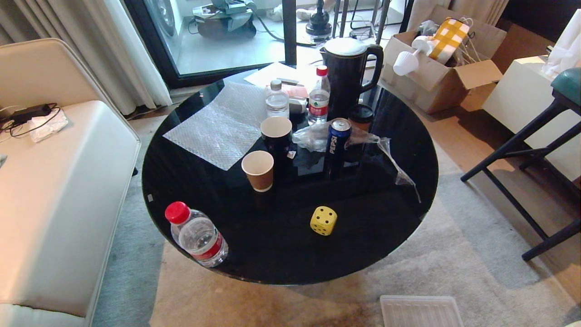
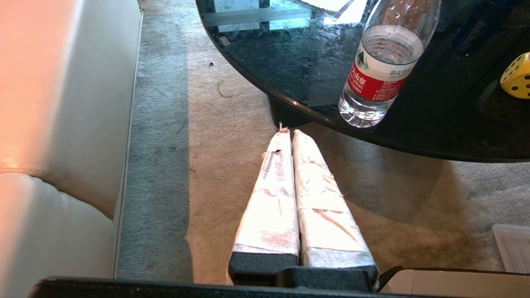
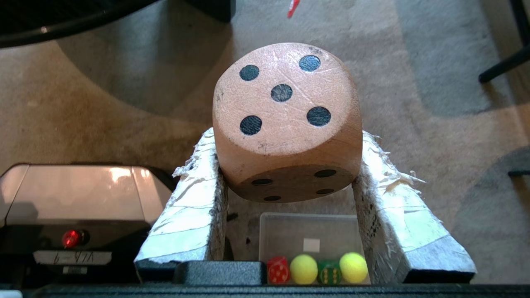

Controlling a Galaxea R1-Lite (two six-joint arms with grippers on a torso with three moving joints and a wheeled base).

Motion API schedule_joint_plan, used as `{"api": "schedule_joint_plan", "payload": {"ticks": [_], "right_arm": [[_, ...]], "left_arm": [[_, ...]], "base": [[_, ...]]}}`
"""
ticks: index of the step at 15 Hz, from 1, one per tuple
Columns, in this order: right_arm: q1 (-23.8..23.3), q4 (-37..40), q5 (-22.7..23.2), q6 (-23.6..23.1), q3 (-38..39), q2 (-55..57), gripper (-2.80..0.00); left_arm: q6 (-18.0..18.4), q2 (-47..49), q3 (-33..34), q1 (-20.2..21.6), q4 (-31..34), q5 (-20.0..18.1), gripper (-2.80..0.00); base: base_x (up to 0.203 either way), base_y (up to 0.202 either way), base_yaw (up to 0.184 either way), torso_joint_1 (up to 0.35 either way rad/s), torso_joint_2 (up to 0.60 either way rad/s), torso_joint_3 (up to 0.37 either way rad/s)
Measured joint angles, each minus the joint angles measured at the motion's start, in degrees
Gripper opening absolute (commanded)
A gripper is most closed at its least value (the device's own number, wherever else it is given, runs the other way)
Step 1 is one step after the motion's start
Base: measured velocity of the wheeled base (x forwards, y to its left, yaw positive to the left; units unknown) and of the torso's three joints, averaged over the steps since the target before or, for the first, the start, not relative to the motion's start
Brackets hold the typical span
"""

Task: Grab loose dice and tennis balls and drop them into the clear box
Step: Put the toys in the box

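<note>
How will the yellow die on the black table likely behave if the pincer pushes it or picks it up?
The yellow die rests on a flat face, so a push would probably slide it on the glossy black table rather than roll it. Its rounded corners might let it tumble if pushed high. The right pincer already holds a similar tan die firmly, so gripping flat sides should work.

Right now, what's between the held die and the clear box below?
Nothing shows there: in the right wrist view the tan die, clamped in the right gripper, hangs above the clear box with only carpet showing between them.
</note>
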Motion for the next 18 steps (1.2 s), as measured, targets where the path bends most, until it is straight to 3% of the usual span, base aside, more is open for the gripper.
{"api": "schedule_joint_plan", "payload": {"ticks": [7, 12, 18], "right_arm": [[0.54, -0.90, -0.82, 0.21, 0.64, -2.59, -2.80], [3.81, -5.76, -3.87, 0.67, 3.50, -14.22, -2.80], [4.44, -5.85, -3.97, 0.72, 4.05, -17.49, -2.80]], "left_arm": [[-0.02, 0.00, 0.00, 0.00, 0.02, 0.01, -2.80], [-0.02, 0.00, 0.00, 0.00, 0.00, 0.03, -2.80], [-0.02, 0.00, 0.00, 0.00, 0.02, 0.03, -2.80]], "base": [[0.000, 0.000, 0.000, 0.000, 0.00, 0.000], [0.000, 0.000, 0.000, 0.000, 0.00, 0.005], [0.000, 0.000, 0.000, 0.000, 0.00, 0.000]]}}
